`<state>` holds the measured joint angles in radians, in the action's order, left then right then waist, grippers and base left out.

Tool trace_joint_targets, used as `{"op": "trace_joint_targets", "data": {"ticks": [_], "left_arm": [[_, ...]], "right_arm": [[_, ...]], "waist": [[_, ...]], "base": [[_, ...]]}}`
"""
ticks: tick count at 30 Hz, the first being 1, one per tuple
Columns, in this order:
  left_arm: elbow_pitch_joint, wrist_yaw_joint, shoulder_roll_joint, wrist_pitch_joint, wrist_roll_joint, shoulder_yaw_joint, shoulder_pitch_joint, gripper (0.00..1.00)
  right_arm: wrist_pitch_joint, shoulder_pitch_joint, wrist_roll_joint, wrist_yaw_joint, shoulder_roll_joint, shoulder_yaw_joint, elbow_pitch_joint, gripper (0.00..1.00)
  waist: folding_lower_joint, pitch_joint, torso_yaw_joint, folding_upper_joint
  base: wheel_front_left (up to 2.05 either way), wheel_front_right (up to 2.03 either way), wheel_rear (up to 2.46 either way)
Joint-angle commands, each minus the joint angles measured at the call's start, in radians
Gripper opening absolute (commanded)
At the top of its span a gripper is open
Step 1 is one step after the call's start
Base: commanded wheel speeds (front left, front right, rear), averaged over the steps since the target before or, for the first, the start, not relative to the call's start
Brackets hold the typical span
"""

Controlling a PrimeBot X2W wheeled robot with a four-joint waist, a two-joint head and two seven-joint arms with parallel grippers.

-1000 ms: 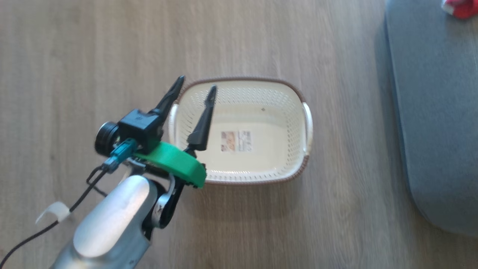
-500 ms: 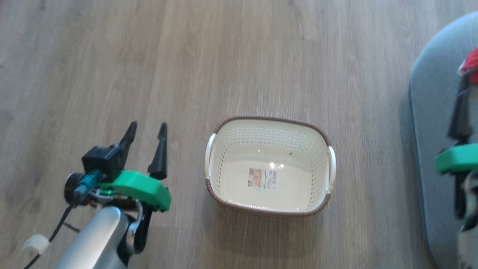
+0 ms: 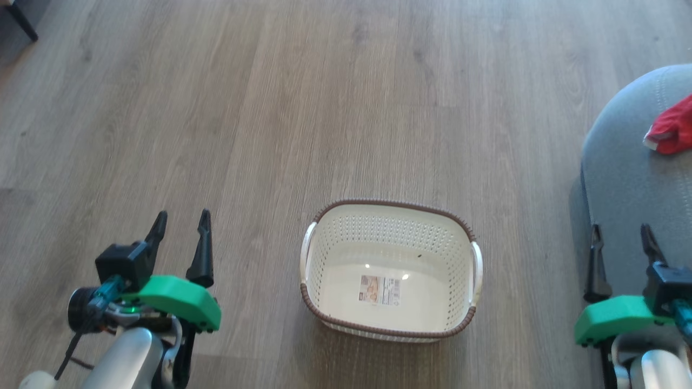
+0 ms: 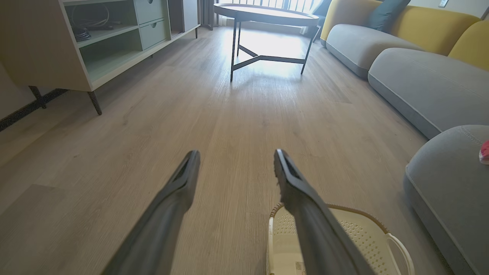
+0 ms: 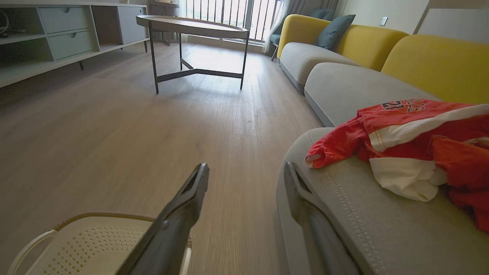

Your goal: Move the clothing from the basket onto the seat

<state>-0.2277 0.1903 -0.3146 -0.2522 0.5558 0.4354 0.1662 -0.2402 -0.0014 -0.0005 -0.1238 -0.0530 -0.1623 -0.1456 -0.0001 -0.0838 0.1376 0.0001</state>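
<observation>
**Operator:** Where is the clothing?

**Spotter:** In your head view you find the clothing (image 3: pixel 672 128) at 2 o'clock, close to the right border. It is red with white trim, and it lies on the seat (image 3: pixel 621 162), the big grey cushion on the 3 o'clock side. In your right wrist view the red and white heap lies crumpled on top of the cushion at 3 o'clock. One red corner reaches toward the rounded edge with the pale stitching.

**Operator:** And the basket?

**Spotter:** The basket (image 3: pixel 390 203) stands upright on the wooden floor (image 3: pixel 324 108) at 6 o'clock, apart from the seat. You look straight into it and see its cream bottom with the paper label (image 3: pixel 380 289) on it. Its two handles point to 9 and 3 o'clock.

**Operator:** How are my claws?

**Spotter:** Your left claw (image 3: pixel 183 214) is at 8 o'clock, over the floor, well to the left of the basket. Its two fingers stand wide apart, and between them you see floor boards. Your right claw (image 3: pixel 620 228) is at 4 o'clock, its fingers apart too and pointing to 12 o'clock, over the near edge of the seat. Whether it touches the cushion, I cannot tell. The clothing lies beyond its tips, toward 1 o'clock, apart from them.

**Operator:** Anything further away?

**Spotter:** In your left wrist view a round table (image 4: pixel 263 11) stands at 12 o'clock, and a grey sofa (image 4: pixel 420 84) runs along at 2 o'clock.
</observation>
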Motion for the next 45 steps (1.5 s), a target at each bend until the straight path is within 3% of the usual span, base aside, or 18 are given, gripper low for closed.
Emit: {"op": "trace_joint_targets", "data": {"ticks": [1, 19, 43, 44, 45], "left_arm": [[0.019, -0.010, -0.013, -0.009, -0.014, -0.057, 0.026, 1.00], [-0.038, -0.102, 0.036, -0.009, -0.101, -0.164, 0.001, 1.00], [-0.075, -0.189, 0.087, -0.009, -0.162, -0.198, 0.016, 1.00], [-0.102, -0.191, 0.101, 0.000, -0.152, -0.159, -0.038, 0.00], [-0.112, -0.191, 0.102, 0.001, -0.150, -0.156, -0.041, 0.00]], "right_arm": [[-0.015, -0.010, -0.001, -0.007, -0.003, 0.025, 0.025, 1.00], [-0.021, 0.034, 0.024, -0.007, 0.003, 0.070, 0.040, 1.00], [-0.022, 0.040, 0.027, -0.007, 0.003, 0.065, 0.041, 1.00], [-0.009, 0.049, 0.021, 0.000, 0.011, 0.043, 0.009, 0.00], [-0.008, 0.049, 0.021, 0.000, 0.012, 0.044, -0.003, 0.00]], "waist": [[0.0001, 0.014, -0.006, -0.0001], [0.0001, 0.023, -0.041, -0.0001], [0.0001, 0.020, -0.051, -0.0001], [0.0001, 0.020, -0.051, -0.0001], [0.0001, 0.020, -0.052, -0.0001]], "base": [[0.00, 0.00, 0.00], [0.00, 0.00, 0.00], [0.00, 0.00, 0.00], [0.00, 0.00, 0.00], [0.00, 0.00, 0.00]]}}
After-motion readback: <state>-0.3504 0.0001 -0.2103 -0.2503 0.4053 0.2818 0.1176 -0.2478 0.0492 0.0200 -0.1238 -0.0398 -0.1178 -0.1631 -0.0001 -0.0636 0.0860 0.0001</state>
